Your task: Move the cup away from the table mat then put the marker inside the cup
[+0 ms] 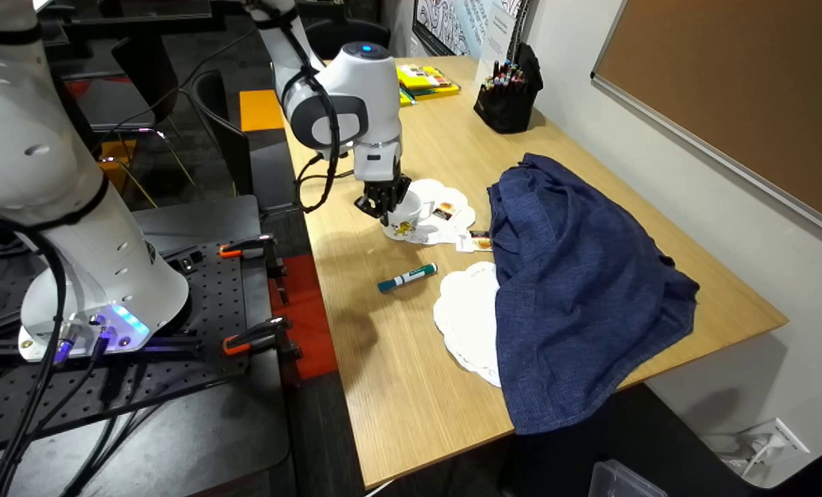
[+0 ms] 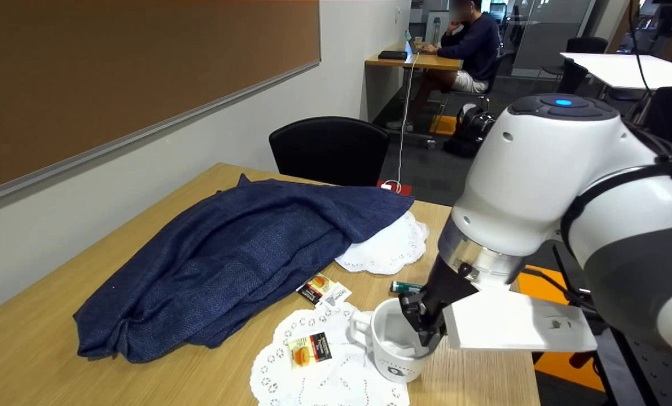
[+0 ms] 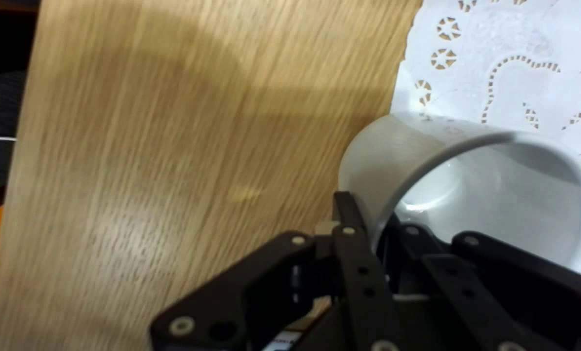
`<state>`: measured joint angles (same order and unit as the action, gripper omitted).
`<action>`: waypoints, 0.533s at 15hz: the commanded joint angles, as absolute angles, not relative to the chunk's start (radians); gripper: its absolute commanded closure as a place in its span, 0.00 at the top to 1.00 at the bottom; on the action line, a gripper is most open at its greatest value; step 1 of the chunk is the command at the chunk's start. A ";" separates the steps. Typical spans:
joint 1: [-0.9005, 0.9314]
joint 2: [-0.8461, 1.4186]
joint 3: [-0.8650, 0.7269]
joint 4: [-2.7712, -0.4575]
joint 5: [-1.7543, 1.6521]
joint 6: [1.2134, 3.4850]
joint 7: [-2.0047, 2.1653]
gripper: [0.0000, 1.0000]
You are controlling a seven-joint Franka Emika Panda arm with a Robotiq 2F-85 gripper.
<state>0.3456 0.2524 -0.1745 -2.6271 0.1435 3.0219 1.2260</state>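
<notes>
Wrist view has the gripper [image 3: 372, 234] tight on one white mug [image 3: 466, 190]: of its two black fingers [image 3: 363, 278], one is inside and one outside, and the gap between them is about the thickness of the wall they pinch. In both exterior views the mug overlaps the edge of one lace-edged paper doily [image 2: 319, 383]; whether its base rests there or is lifted, I cannot tell. One green marker [image 1: 407, 277] with a white label lies on the wooden table [image 1: 397, 386] near the mug, apart from it, and in an exterior view the gripper hides one end. A second doily [image 1: 469, 324] lies beyond the marker from the mug (single sheets or stacks, the views do not settle it). Two printed sachets [image 2: 310, 350] lie on the mug's handle side, one on the nearer doily just beside the handle, the other farther out with a white slip [image 2: 336, 296] against it, at the edge of one navy cloth [image 1: 576, 290]. Heaped there, it covers part of the second doily. Well apart from the mug stands one black pen case [image 1: 504, 114], its pens [image 1: 506, 77] too small to count, near some yellow packs [image 1: 424, 81]; far beyond the mug one person [image 2: 474, 45] sits at another table [image 2: 443, 63].
</notes>
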 commanded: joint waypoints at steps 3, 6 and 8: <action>0.453 0.125 -0.293 -2.730 0.016 3.000 1.347 0.03; 0.497 0.106 -0.343 -2.739 -0.041 2.982 1.392 0.03; 0.519 0.098 -0.367 -2.738 -0.072 2.970 1.417 0.03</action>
<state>0.4735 0.1668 -0.3188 -2.7163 -0.0193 3.0071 1.3612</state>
